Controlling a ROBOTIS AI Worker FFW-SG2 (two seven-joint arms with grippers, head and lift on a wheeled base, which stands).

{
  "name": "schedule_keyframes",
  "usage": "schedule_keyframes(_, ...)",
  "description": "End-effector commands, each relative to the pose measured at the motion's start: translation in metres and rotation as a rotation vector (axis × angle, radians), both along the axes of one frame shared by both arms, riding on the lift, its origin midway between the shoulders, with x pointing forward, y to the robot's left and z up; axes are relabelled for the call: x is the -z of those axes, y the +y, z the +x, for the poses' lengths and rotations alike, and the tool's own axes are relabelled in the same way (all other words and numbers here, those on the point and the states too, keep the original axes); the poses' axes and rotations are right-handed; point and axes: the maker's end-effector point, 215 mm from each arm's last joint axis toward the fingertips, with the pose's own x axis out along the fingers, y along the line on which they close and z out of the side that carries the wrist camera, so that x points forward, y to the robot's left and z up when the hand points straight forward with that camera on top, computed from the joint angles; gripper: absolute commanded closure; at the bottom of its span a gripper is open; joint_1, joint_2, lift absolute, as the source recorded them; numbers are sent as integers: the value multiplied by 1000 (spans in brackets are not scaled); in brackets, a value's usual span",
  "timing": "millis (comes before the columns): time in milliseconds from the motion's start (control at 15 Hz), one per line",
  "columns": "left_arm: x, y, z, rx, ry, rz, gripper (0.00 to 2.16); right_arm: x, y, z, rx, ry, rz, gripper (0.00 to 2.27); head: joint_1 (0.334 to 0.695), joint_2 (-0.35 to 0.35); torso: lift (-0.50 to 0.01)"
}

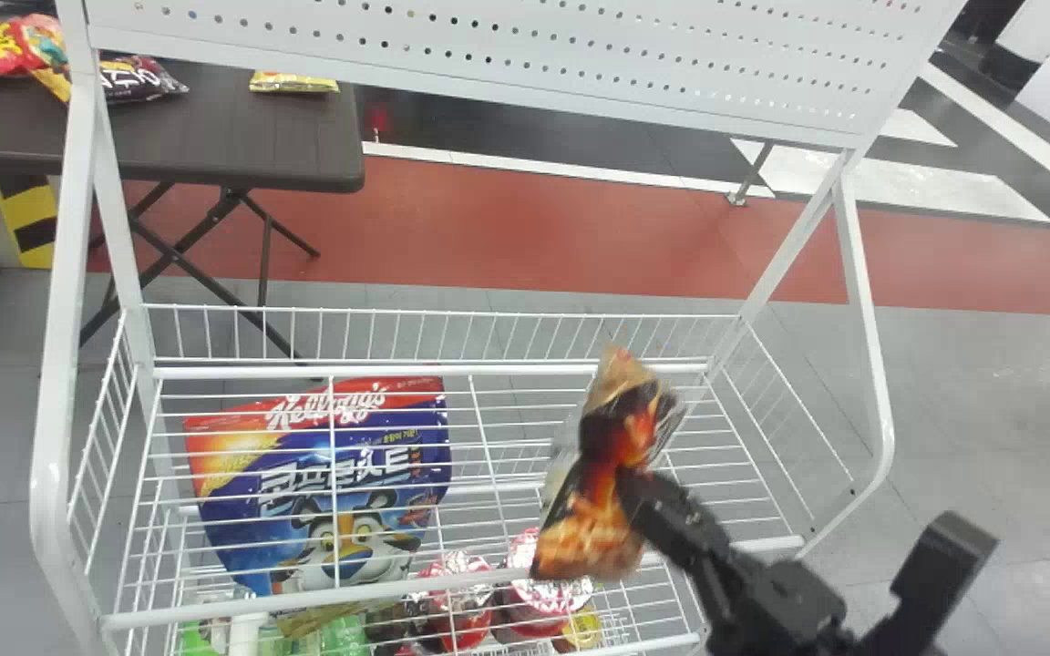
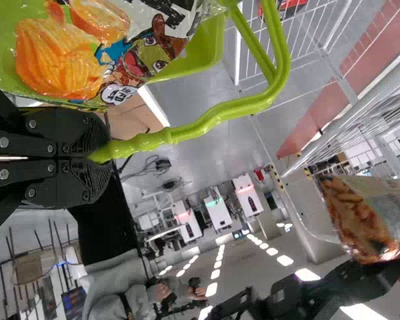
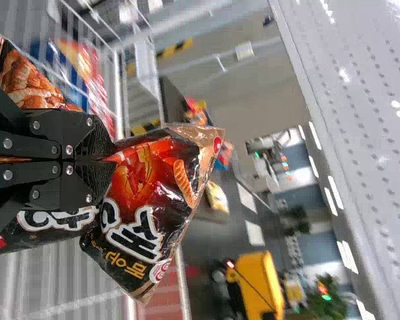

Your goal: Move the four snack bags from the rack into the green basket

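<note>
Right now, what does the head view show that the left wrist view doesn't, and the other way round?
Head view: the blue cereal bag in the rack and the dark table.
Left wrist view: the left gripper shut on the handle of the green basket.
Both: the right gripper holding a snack bag.

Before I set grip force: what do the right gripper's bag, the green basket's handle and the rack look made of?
Bag: glossy thin plastic film, maybe foil-lined; creases, bright glints.
Handle: likely molded plastic, slight sheen; even green, rounded bumps.
Rack: white semi-gloss, probably coated steel; thin wires, perforated panel. Metal underneath is a guess.
</note>
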Motion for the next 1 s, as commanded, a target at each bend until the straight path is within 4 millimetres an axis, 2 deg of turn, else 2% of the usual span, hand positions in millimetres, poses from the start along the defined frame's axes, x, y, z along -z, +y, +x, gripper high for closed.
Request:
schedule_keyframes(0, 1, -1, 0, 0, 0, 0, 2024, 42, 28, -38, -82, 177, 96, 2128, 695, -350, 0)
schedule_keyframes(133, 1, -1, -1, 0, 2, -1, 2024, 69, 48, -72, -152, 313, 173, 2128, 695, -350, 0)
schedule_keyframes(200, 1, -1, -1, -1, 1, -1, 2024, 81, 51, -82, -156, 353, 185, 2128, 695, -350, 0)
schedule_keyframes(333, 1, -1, 1, -2, -4, -3, 2024, 128, 66, -104, -162, 454, 188, 2128, 695, -350, 0)
schedule_keyframes(400, 2, -1, 0, -1, -4, -3, 2024, 159, 70, -113, -161, 506, 188, 2128, 695, -350, 0)
schedule_keyframes(600, 2, -3, 0, 3, -3, -5, 2024, 211, 80, -126, -171, 568, 144, 2128, 695, -350, 0)
schedule_keyframes(800, 1, -4, 0, 5, -5, -7, 2024, 250, 98, -134, -197, 641, 107, 2128, 695, -350, 0)
schedule_keyframes(933, 0, -4, 0, 6, -6, -10, 2024, 273, 98, -137, -190, 684, 54, 2128, 695, -350, 0)
